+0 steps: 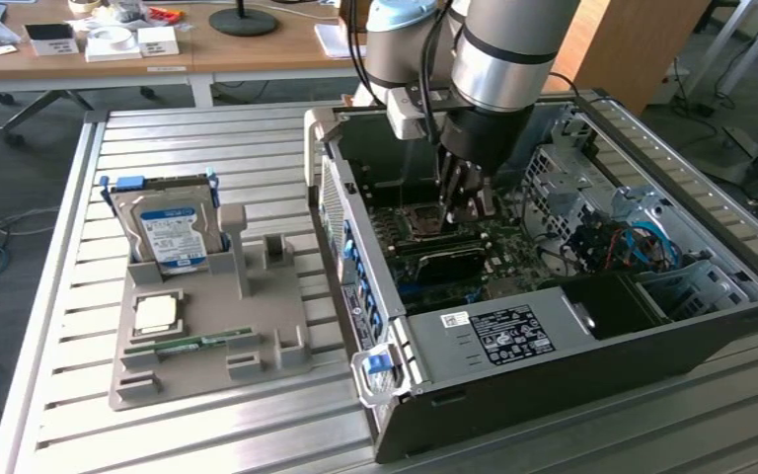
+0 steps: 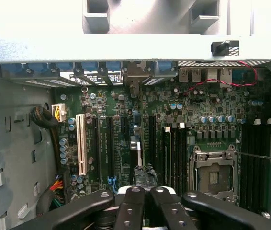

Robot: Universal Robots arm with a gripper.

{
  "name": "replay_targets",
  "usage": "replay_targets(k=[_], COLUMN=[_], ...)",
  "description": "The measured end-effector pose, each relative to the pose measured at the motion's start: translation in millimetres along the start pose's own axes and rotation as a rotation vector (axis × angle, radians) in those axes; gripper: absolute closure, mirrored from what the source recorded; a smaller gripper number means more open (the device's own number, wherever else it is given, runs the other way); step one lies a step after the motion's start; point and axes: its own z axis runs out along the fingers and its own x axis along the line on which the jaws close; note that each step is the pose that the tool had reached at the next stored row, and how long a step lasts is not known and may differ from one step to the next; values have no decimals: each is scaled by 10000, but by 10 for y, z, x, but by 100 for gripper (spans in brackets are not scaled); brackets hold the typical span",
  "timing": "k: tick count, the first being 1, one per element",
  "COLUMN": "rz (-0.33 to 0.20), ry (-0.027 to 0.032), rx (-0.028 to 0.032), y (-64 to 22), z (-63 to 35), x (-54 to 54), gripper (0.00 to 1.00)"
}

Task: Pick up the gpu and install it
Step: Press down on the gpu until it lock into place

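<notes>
Inside case (image 1: 695,326), arm (image 1: 511,59) upright (fingers (image 2: 145,201) together)

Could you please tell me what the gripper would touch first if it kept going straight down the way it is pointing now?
Most likely the motherboard: the shut gripper points down into the open computer case, over the expansion slots. Depth is unclear.

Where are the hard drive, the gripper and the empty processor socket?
hard drive (image 1: 169,235): exterior view, on its blue-white label.
gripper (image 2: 145,190): wrist view, where the shut fingertips meet.
processor socket (image 2: 214,173): wrist view, on its open centre.
</notes>
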Motion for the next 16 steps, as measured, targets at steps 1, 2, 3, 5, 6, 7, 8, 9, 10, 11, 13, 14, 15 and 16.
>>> replay_targets(k=[1,2,3,5,6,7,8,9,10,11,13,14,15,16], rz=[-1,0,0,0,0,0,0,0,1,1,1,0,-1,0], ry=[0,0,1,0,0,0,0,0,0,0,0,0,0,1], rx=[0,0,0,0,0,0,0,0,0,0,0,0,0,0], y=[0,0,0,0,0,0,0,0,0,-1,0,0,0,0], z=[0,0,0,0,0,0,0,0,0,4,32,51,64,68], x=[0,0,0,0,0,0,0,0,0,0,2,3,4,4], gripper=[89,89,89,89,89,89,89,89,89,89,89,89,89,89])
